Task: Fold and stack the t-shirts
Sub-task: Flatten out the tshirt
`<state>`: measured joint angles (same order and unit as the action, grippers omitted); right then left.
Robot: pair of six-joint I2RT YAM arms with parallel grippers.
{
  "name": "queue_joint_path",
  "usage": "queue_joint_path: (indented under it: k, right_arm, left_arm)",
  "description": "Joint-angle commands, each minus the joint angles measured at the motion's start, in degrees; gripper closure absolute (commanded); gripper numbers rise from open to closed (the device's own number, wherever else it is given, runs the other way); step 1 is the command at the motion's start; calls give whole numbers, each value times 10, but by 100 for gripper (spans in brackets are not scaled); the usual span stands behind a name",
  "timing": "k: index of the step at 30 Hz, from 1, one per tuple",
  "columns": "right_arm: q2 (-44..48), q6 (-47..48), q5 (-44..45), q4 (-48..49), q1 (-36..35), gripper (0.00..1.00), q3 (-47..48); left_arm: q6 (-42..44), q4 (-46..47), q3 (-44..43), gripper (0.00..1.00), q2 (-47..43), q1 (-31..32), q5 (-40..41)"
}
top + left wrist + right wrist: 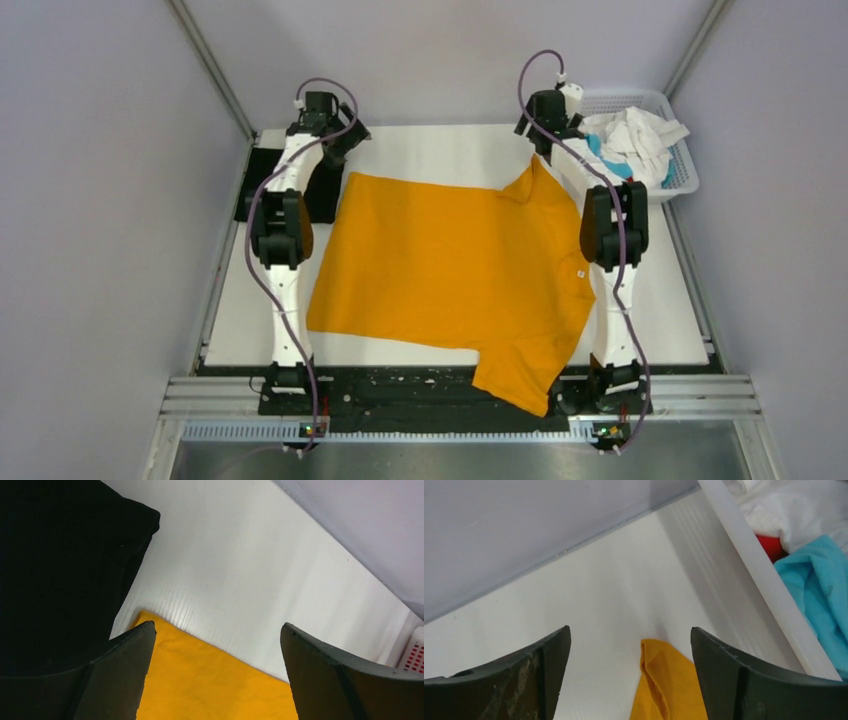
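A mustard-orange t-shirt (450, 265) lies spread flat on the white table, neck with a white label (578, 271) toward the right, one sleeve hanging over the near edge. My left gripper (345, 135) is open and empty above the shirt's far left corner (200, 675). My right gripper (545, 125) is open and empty above the tip of the far sleeve (664, 680). A folded black t-shirt (60, 570) lies at the far left (260, 185). White (630, 135), light-blue (819, 590) and red (771, 545) shirts lie in the basket.
A white mesh basket (680, 165) stands at the far right corner, its rim (764, 580) close to my right gripper. Grey enclosure walls (100, 200) surround the table. A metal rail (460, 395) runs along the near edge.
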<state>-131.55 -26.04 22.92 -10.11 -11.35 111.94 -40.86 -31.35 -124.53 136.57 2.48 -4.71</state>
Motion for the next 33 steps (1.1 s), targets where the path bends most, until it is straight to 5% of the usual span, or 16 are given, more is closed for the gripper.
queue_joint_path:
  k: [1,11,21,33]
  right_arm:
    - [54,-12,-78,-66,5,8,-17]
    - [242,-62,-273,67,-5,1,-379]
    - [182,-71,-320,147,-15,1,-381]
    - [122,-80,-290,200,-29,2,-337]
  left_arm:
    - [13,22,31,1,-74,2,-37]
    - [64,52,348,1,-290,73,-51]
    - [88,50,544,1,-362,101,-60]
    - [89,47,604,1,-355,101,-49]
